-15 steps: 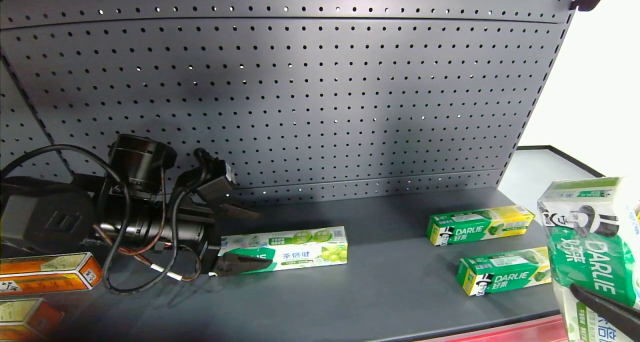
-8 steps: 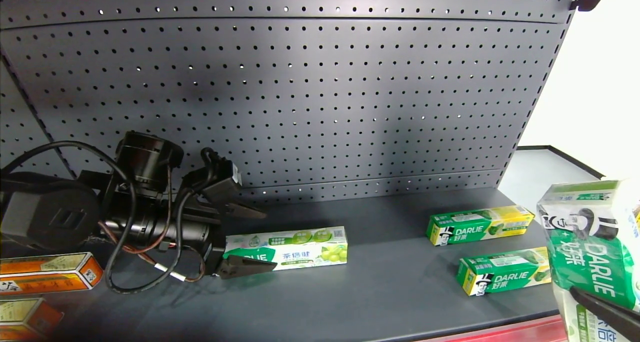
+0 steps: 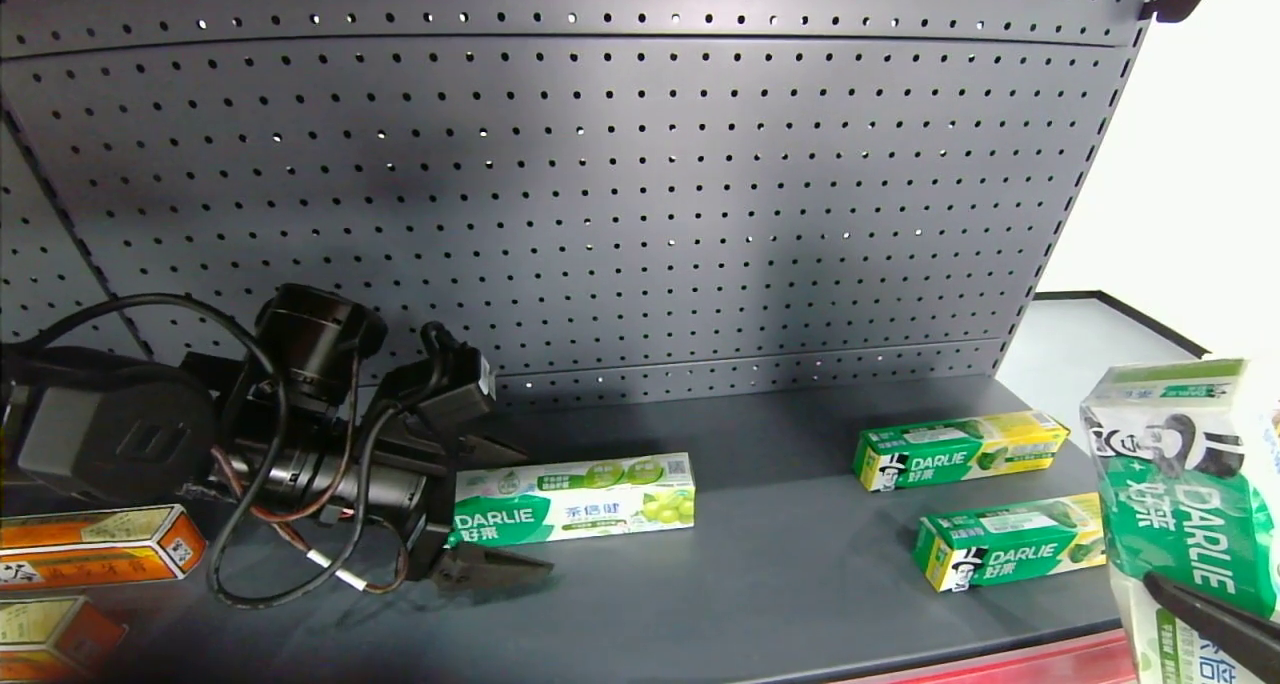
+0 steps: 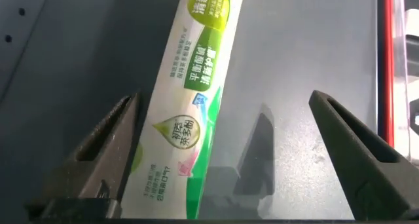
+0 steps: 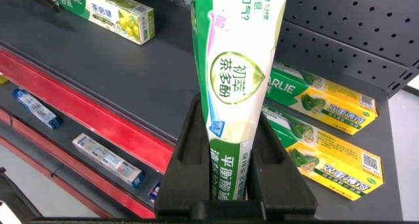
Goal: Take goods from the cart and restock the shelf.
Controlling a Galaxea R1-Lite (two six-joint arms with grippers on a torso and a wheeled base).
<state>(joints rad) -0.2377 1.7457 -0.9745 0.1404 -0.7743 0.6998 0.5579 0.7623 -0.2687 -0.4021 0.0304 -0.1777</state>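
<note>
Box (image 3: pixel 600 494) lying left-right, left hand (image 3: pixel 535 511) astride, right hand (image 5: pixel 230 119) clamping upright pack (image 3: pixel 1180 484)

On the shelf (image 3: pixel 760 584): long box (image 3: pixel 575 499) centre-left, rear box (image 3: pixel 960 449) and front box (image 3: pixel 1010 554) right.

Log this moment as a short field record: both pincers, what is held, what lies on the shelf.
Left pincer: open, straddling one end of the white-green box lying on the shelf
Right pincer: shut on an upright green toothpaste pack, at the shelf's front right
Shelf right: two green-yellow boxes lying flat
Shelf left: two orange boxes
</note>
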